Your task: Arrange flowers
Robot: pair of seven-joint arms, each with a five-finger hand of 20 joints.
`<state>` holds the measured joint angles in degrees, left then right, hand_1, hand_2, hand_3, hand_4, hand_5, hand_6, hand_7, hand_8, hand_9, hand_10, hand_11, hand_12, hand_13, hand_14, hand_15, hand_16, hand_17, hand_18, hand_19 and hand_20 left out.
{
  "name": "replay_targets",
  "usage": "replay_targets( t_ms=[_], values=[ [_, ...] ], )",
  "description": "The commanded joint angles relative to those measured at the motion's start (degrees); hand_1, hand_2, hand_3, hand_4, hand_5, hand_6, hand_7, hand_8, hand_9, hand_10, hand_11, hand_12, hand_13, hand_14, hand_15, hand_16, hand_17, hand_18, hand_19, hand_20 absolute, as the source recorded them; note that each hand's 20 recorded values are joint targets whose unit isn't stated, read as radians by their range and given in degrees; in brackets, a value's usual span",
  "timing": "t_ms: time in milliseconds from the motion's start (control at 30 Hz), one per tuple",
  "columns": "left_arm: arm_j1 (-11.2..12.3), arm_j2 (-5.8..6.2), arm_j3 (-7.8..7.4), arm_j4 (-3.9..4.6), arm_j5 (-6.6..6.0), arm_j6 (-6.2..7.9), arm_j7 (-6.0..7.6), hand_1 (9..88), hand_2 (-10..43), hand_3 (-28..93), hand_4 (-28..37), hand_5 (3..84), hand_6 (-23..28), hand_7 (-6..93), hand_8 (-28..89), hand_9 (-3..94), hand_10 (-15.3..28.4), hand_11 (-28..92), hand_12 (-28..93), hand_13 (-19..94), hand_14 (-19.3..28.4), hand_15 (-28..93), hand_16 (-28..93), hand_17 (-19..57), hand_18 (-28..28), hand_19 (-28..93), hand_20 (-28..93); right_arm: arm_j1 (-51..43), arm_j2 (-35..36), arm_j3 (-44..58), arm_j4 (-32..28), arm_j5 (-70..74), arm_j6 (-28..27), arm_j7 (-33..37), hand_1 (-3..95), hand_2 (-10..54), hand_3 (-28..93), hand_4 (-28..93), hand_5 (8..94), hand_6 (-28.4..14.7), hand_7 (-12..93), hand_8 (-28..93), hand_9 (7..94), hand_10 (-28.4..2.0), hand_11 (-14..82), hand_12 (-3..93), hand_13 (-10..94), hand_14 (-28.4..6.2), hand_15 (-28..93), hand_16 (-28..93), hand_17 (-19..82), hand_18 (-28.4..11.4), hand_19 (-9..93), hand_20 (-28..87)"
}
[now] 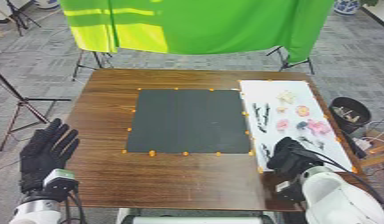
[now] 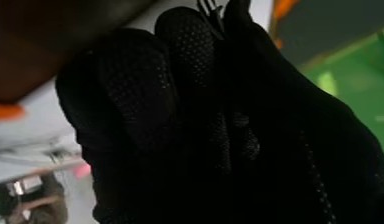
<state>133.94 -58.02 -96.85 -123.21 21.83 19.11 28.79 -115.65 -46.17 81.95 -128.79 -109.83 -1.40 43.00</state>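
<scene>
On the right, a white board [image 1: 275, 90] bears pink flowers [image 1: 318, 126], a peach flower [image 1: 302, 111], a cream flower [image 1: 287, 97] and dark thin sprigs [image 1: 261, 117]. My right hand [image 1: 291, 156] is low over the board's near end, beside some dark pieces. In the right wrist view, the right hand [image 2: 193, 95] has relaxed fingers close to the thumb, and thin dark strands [image 2: 211, 16] show by the tips; whether they touch the glove I cannot tell. At the left edge, my left hand [image 1: 46, 152] is open, fingers extended. A dark grey mat [image 1: 188, 120] lies mid-table.
The brown wooden table [image 1: 197, 180] surrounds the mat, with small orange markers along the mat and board. A black bin [image 1: 350, 111] stands off the table's right side. Green cloth [image 1: 206, 25] hangs beyond the far edge, and a tripod [image 1: 21, 100] stands at the left.
</scene>
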Motion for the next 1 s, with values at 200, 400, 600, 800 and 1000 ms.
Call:
replay_targets(
  t_ms=[200, 400, 600, 800, 1000],
  values=[
    [0.12, -0.1, -0.89, 0.47, -0.86, -1.75, -0.7, 28.5, 15.9, 70, -28.3, 40.2, 10.1, 12.7, -8, 29.5, 16.0, 26, 10, 23, 16.5, 41, -9, -7.1, 15.8, 39, 9, 11.74, -3.92, -6.14, 3.01, 17.05, 4.66, -2.82, 55.7, -9.5, 79, -13, 61.3, 0.9, 75, 8, 93.3, -7.5, 13.4, 46.4, 89, -4.0, 42, 46, 47, -17.8, 87, 12],
    [0.2, 0.35, -0.88, 0.57, -0.18, -1.73, -2.04, 28.3, 15.9, 69, -28.3, 40.2, 10.1, 12.5, -8, 29.8, 16.0, 26, 10, 24, 16.3, 40, -9, -7.1, 15.9, 39, 9, 15.52, -5.17, -15.21, 2.43, 12.28, 21.64, -4.31, 55.3, -9.5, 80, -12, 60.8, 0.9, 76, 8, 93.0, -7.5, 13.3, 46.6, 88, -4.3, 44, 44, 46, -18.1, 88, 12],
    [1.38, -0.03, -0.52, 0.2, -0.91, -1.06, -2.09, 28.2, 15.9, 69, -28.3, 40.3, 10.2, 12.5, -8, 29.9, 16.0, 26, 10, 24, 16.4, 40, -8, -7.1, 15.8, 38, 9, 23.0, -8.3, -20.52, 5.13, 16.99, 21.8, -4.54, 54.7, -9.5, 80, -12, 60.8, 1.0, 76, 8, 93.3, -7.8, 13.9, 46.8, 88, -4.5, 46, 43, 46, -18.1, 88, 12],
    [2.0, 0.02, -0.51, 0.05, -1.16, -0.66, -1.71, 28.3, 16.0, 69, -28.3, 40.5, 10.2, 12.6, -8, 30.1, 16.2, 26, 10, 24, 16.4, 40, -8, -7.1, 15.8, 38, 9, 35.08, -13.4, -30.96, 12.15, 16.59, 23.82, -4.63, 53.9, -9.5, 81, -11, 60.7, 1.1, 76, 8, 93.2, -7.7, 14.2, 47.0, 88, -4.9, 48, 43, 46, -18.4, 88, 13],
    [0.34, 0.89, 0.29, 0.68, -0.56, -0.42, -2.82, 28.5, 16.4, 70, -28.3, 40.6, 10.2, 12.5, -8, 30.1, 16.1, 26, 10, 24, 16.5, 40, -8, -7.0, 15.8, 38, 9, 43.81, -22.07, -40.23, 21.51, 13.71, 27.75, -3.79, 53.2, -9.5, 82, -10, 60.9, 0.9, 76, 7, 93.2, -7.9, 14.8, 47.2, 87, -5.3, 49, 42, 46, -18.6, 88, 13]
  ],
)
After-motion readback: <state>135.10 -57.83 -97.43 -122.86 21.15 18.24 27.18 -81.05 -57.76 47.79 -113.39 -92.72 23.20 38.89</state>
